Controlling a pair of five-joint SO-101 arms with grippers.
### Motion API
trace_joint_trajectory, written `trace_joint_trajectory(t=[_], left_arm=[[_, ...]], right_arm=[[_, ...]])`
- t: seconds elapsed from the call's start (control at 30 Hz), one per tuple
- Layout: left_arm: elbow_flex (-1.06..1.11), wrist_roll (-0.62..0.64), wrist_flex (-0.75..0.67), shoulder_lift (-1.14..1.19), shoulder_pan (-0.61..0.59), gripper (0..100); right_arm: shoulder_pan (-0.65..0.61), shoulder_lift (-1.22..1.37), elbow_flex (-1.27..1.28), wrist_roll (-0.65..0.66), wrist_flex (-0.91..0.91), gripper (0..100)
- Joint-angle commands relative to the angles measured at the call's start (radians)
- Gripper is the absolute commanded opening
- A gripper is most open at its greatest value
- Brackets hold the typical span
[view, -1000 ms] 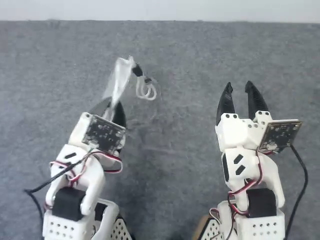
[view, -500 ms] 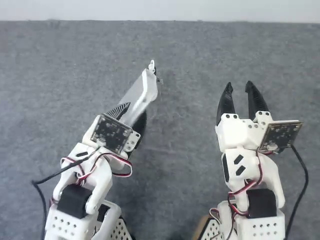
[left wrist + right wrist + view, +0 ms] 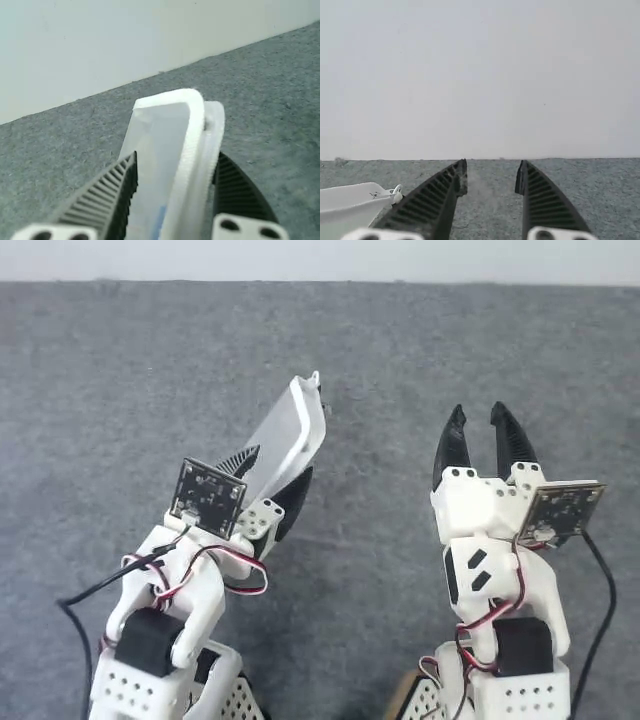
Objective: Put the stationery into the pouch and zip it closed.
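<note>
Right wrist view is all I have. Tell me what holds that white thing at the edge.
Observer: The left end effector, opening around it; it is the pouch.
Operator: Check inside it.
Observer: Left wrist view shows a blue patch through its side; what it is I cannot tell.
Operator: Place my end effector.
Observer: High view: the right end effector stands beside the pouch, apart from it.

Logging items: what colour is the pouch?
Translucent white; the pouch shows best in the left wrist view.
</note>
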Motion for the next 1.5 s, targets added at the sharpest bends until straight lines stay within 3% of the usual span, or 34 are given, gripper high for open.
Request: trace_joint_trajectory(t=[0.0, 0.17, 0.93, 1.13, 1.37, 1.47], left_arm=[[-0.079, 0.098, 0.051, -0.040, 0.006, 26], [-0.173, 0.203, 0.158, -0.040, 0.006, 30], [-0.200, 0.292, 0.157, -0.041, -0.006, 30], [-0.170, 0.293, 0.086, -0.041, -0.143, 30], [-0.131, 0.292, -0.017, -0.040, -0.253, 16], [-0.133, 0.287, -0.051, -0.040, -0.298, 9]], right_arm=[[0.012, -0.015, -0.009, -0.011, -0.016, 15.5], [0.012, -0.015, -0.009, -0.009, -0.016, 15.5], [0.010, -0.015, -0.009, -0.008, -0.016, 15.5], [0.010, -0.015, -0.009, -0.008, -0.016, 15.5], [0.015, -0.022, -0.009, -0.002, -0.015, 15.1], [0.019, -0.024, -0.014, 0.021, -0.015, 7.6]])
